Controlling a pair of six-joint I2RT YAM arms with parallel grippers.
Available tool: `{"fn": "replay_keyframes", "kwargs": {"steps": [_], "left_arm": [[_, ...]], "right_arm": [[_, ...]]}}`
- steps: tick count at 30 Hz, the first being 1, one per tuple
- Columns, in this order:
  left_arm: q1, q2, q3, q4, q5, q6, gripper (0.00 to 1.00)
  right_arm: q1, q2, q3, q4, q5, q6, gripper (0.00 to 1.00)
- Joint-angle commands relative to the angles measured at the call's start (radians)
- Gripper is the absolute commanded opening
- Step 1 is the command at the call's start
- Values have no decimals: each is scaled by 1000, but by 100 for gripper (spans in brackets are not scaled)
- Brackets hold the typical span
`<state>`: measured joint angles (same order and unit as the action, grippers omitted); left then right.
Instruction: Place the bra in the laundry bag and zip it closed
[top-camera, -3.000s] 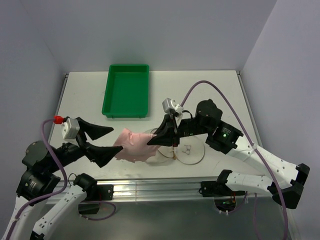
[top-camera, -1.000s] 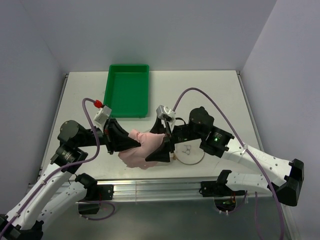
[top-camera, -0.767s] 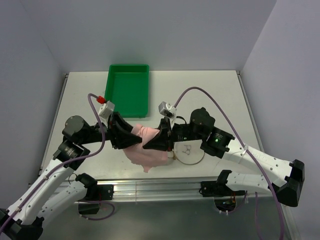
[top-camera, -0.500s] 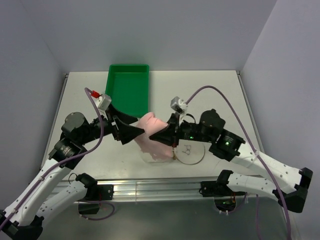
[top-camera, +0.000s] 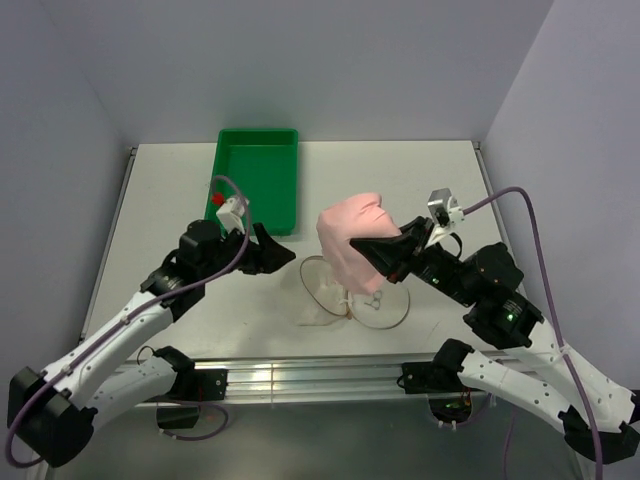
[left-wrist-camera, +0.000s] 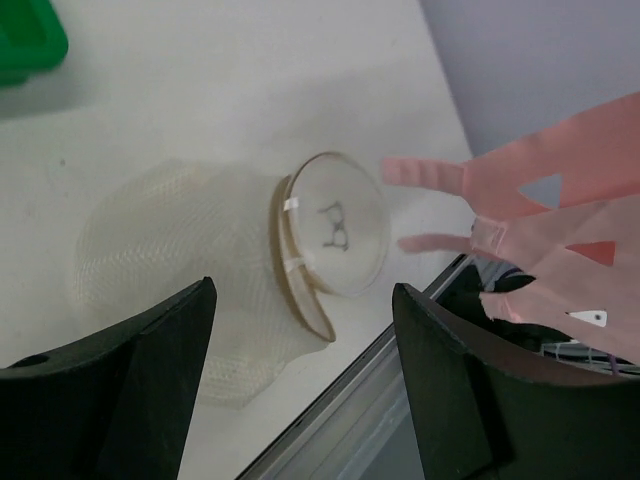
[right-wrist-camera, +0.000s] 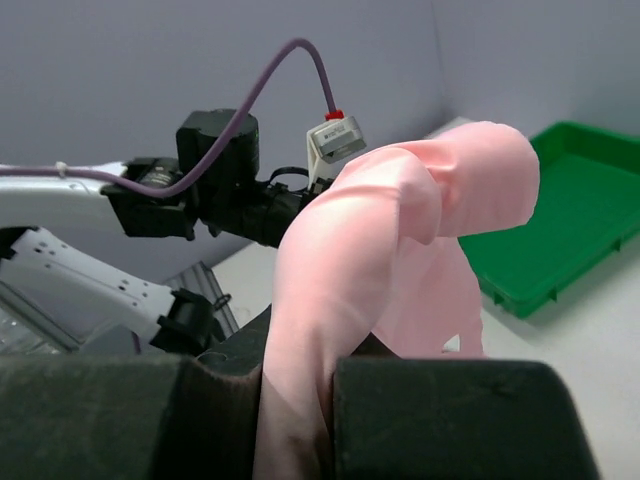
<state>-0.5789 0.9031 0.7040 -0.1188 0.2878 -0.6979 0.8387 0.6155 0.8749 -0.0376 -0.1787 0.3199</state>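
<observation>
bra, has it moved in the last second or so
Yes. In the top view the bra went right and away from the arm bases: from short of the near edge of the tray to level with it, in the right gripper.

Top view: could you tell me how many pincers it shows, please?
2: the left pincer, open, beside the green tray; the right pincer, shut on the lifted bra near the laundry bag.
</observation>
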Motion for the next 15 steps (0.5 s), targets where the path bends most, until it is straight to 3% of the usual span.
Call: {"fn": "replay_keyframes", "kwargs": {"steps": [1, 5, 11, 15], "left_arm": [[-38, 45, -11, 87, -33, -31, 77], [-85, 123, -1, 94, -111, 5, 80], [-151, 223, 11, 148, -111, 20, 77], [-193, 293, 52, 122, -195, 49, 68]], "right_arm": [[-19, -7, -46, 24, 30, 13, 0], [-26, -14, -88, 33, 25, 24, 0], [-35, -37, -172, 77, -1, 48, 0], [-36, -51, -231, 117, -27, 71, 0]]}}
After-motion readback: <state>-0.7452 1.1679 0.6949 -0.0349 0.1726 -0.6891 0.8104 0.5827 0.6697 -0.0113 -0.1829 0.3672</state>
